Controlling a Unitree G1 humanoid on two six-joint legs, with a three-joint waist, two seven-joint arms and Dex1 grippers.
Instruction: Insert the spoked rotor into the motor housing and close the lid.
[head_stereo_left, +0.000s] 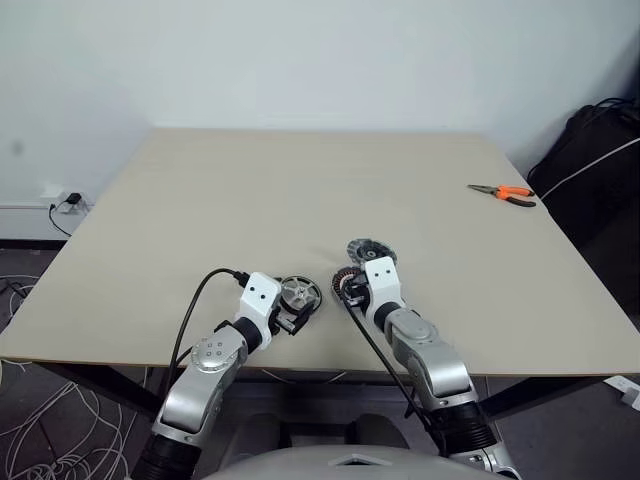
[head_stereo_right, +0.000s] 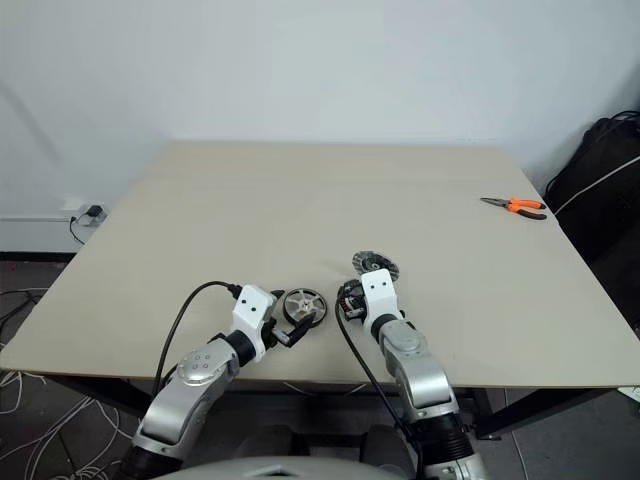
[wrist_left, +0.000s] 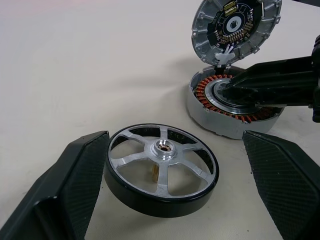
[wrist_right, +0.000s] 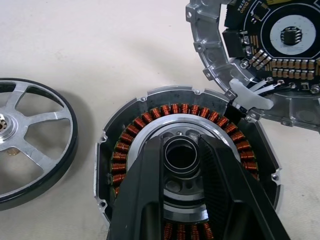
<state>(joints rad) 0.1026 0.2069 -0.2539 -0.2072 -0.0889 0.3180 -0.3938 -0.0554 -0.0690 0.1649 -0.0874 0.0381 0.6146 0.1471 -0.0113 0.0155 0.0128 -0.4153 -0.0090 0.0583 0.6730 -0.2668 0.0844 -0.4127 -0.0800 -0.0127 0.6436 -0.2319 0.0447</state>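
Item 1: broad beige rectangular desk (head_stereo_left: 300, 190), carrying all task parts near its front edge, with orange-handled pliers (head_stereo_left: 508, 193) lying well apart toward the far right corner. Item 2: left gripper (wrist_left: 175, 200), jaws spread wide and holding nothing, 1 on either side of the rotor without clear contact. Item 3: right gripper (wrist_right: 182, 165), jaws drawn close around the raised silver hub at the housing's centre; they appear to pinch it to steady the housing. Item 4: motor housing (wrist_right: 125, 145), a round grey metal shell with a ring of coppery-brown windings around a silver centre, resting flat on the desk, its cavity unfilled. Item 5: lid (wrist_left: 235, 27), a round grey metal disc with a dark circuit board on its inner face, tilted up and open at the far edge of the housing, joined to it by a short bundle of wires. Item 6: spoked rotor (wrist_left: 162, 167), a shiny silver wheel with open spokes, central hub and black outer rim, lying flat on the desk just beside the housing, on the left-arm side, apart from it. Status, as judged: nothing is yet completed; the rotor has neither been grasped nor lifted. Remaining: close on the rotor, seat it over the windings once the right gripper clears the hub, then fold the lid down.
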